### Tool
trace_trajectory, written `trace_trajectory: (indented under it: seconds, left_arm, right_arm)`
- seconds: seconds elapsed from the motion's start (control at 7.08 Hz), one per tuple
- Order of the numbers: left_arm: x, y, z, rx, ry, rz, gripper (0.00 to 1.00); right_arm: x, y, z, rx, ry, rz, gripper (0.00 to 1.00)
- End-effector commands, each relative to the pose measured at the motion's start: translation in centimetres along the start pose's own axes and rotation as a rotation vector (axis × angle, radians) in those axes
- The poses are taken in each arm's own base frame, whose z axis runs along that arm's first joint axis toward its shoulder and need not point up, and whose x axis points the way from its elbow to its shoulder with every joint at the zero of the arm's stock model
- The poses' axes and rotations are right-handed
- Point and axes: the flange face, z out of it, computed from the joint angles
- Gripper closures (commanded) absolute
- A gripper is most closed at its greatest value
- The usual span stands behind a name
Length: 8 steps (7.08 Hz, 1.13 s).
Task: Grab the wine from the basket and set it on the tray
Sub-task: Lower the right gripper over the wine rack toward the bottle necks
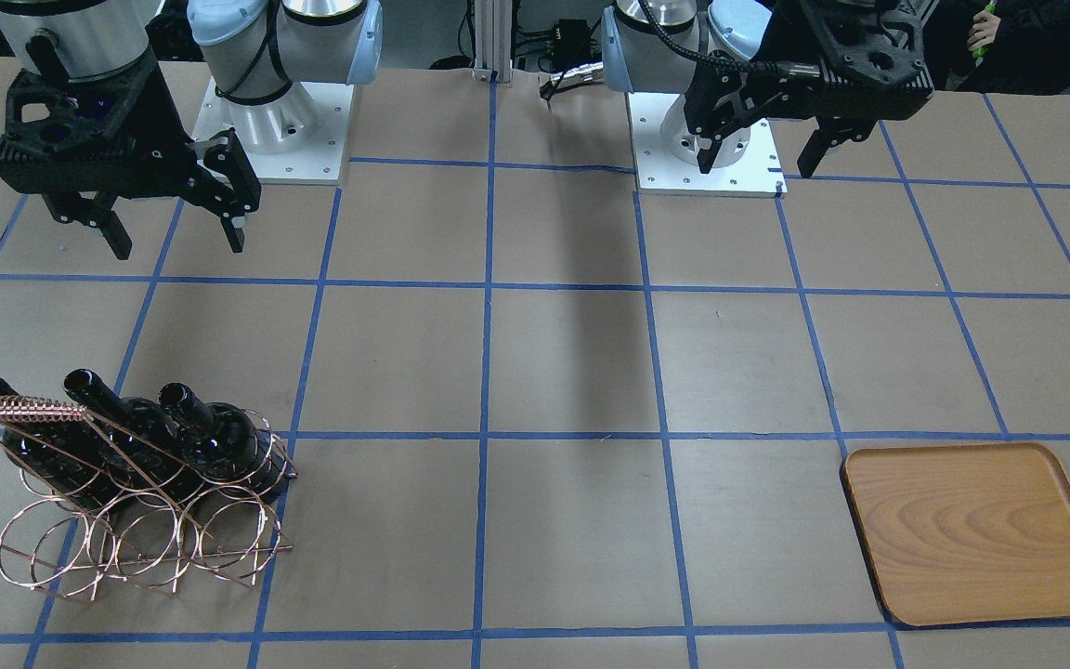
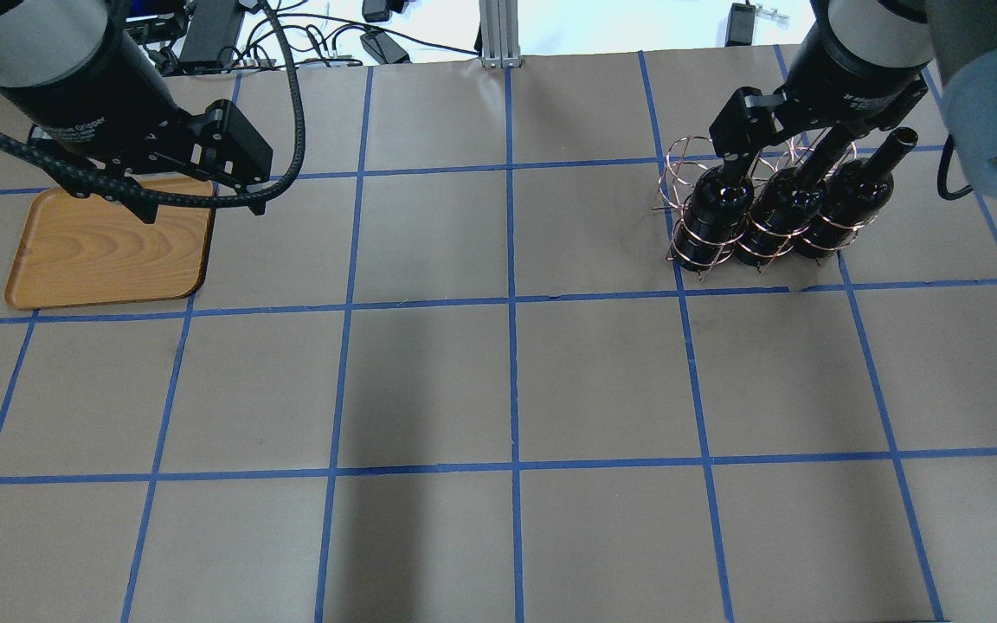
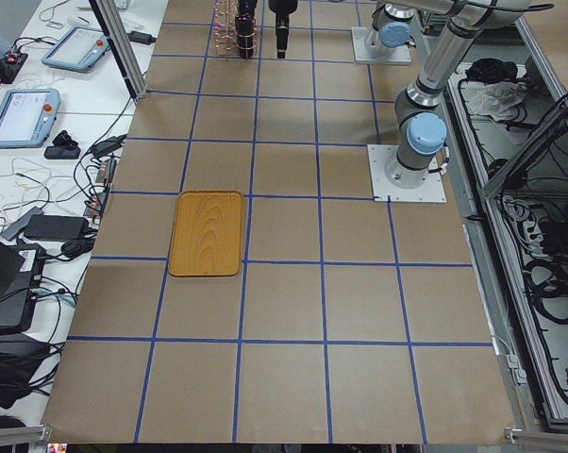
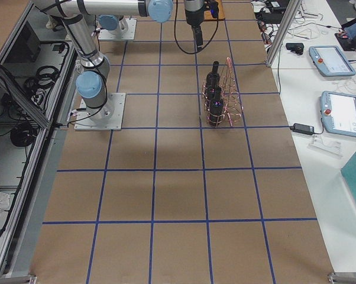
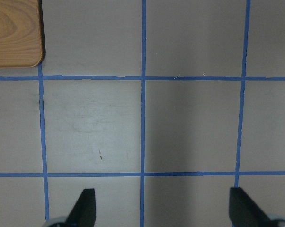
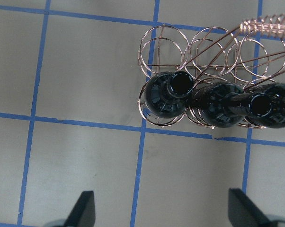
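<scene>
**Three bottles in the basket, both grippers empty**

Your tray (image 2: 109,251) lies flat, well apart from the basket (image 2: 691,173), off toward the robot's left. The left gripper (image 5: 164,207) hangs over the bare table (image 2: 507,389) just off the tray's basket-side corner. It points straight down, jaws spread wide with nothing between them.

In the basket's robot-side row you have three bottles (image 1: 140,432) side by side, touching. Their long axes are close to upright, open mouths up. The wine (image 6: 170,94) at the tray-side end looks like the other two.

The right gripper (image 6: 161,208) hovers high on the basket's robot side, pointing straight down. Its jaws are wide apart and empty, clear of the bottles.
</scene>
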Motion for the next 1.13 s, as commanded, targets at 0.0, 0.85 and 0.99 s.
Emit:
trace_trajectory:
  seconds: [0.0,0.85,0.99]
  left_arm:
    - [0.0,0.0,0.0,0.0,0.0,0.0,0.0]
    - [0.0,0.1,0.0,0.001,0.0,-0.001,0.0]
    - [0.0,0.1,0.0,0.001,0.0,-0.001,0.0]
  right_arm:
    - [2.9,0.0,-0.8,0.006,0.034,0.053,0.0]
    - [6.2,-3.1,3.8,-0.013,0.032,0.088,0.0]
    - [6.7,-4.5,5.5,0.013,0.041,0.069,0.0]
